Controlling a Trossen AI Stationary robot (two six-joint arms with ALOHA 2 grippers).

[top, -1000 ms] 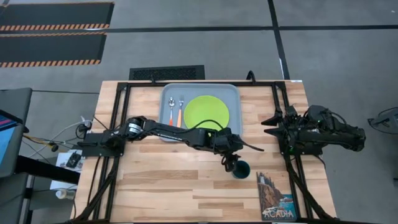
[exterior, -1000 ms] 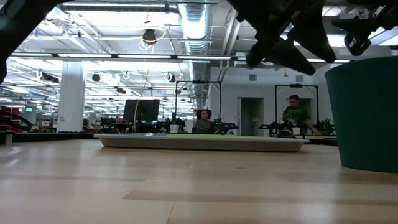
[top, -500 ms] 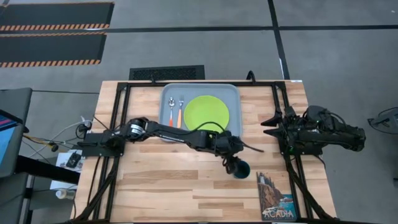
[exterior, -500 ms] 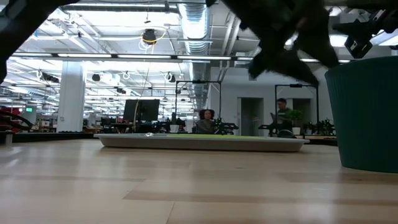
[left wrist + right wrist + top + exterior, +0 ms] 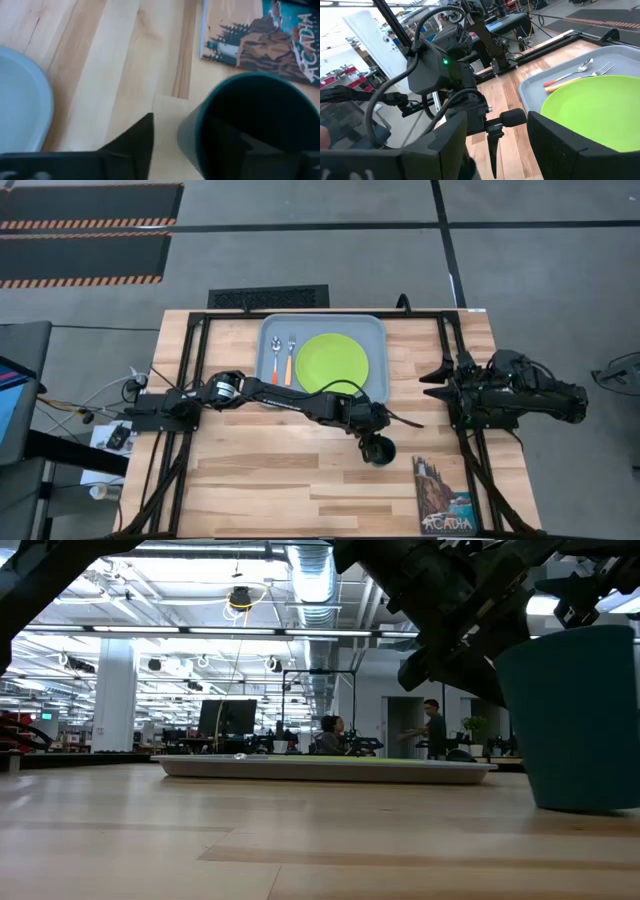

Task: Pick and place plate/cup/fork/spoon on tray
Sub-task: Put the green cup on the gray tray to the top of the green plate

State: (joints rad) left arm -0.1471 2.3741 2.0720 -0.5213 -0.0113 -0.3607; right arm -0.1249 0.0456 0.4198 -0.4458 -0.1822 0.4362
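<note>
The dark teal cup (image 5: 575, 720) stands on the table near its right front, and my left gripper (image 5: 376, 448) covers it from above in the high view. My left gripper (image 5: 192, 131) is open, with one finger outside the cup's wall and the other inside the cup (image 5: 250, 120). The lime-green plate (image 5: 331, 362), the spoon (image 5: 276, 358) and the fork (image 5: 291, 356) lie in the pale tray (image 5: 375, 326). My right gripper (image 5: 432, 380) waits open at the table's right side; it also shows in its own wrist view (image 5: 495, 150). My left gripper comes at the cup from above, slanting, and straddles the wall (image 5: 187, 135) on the side toward the tray. Bare table shows between the outer finger (image 5: 142, 137) and the wall. The inner finger (image 5: 250, 150) is dark against the cup's inside; I cannot tell whether it touches.
A picture book (image 5: 443, 496) lies by the near right corner, just right of the cup, and shows in the left wrist view (image 5: 270, 35). Bare wood lies between cup and tray. People move in the room behind the table (image 5: 432, 730).
My left gripper has gone down and toward the near edge, over the cup, and one finger has gone inside it. The cup has shifted a little toward the table's left and still stands on the table.
</note>
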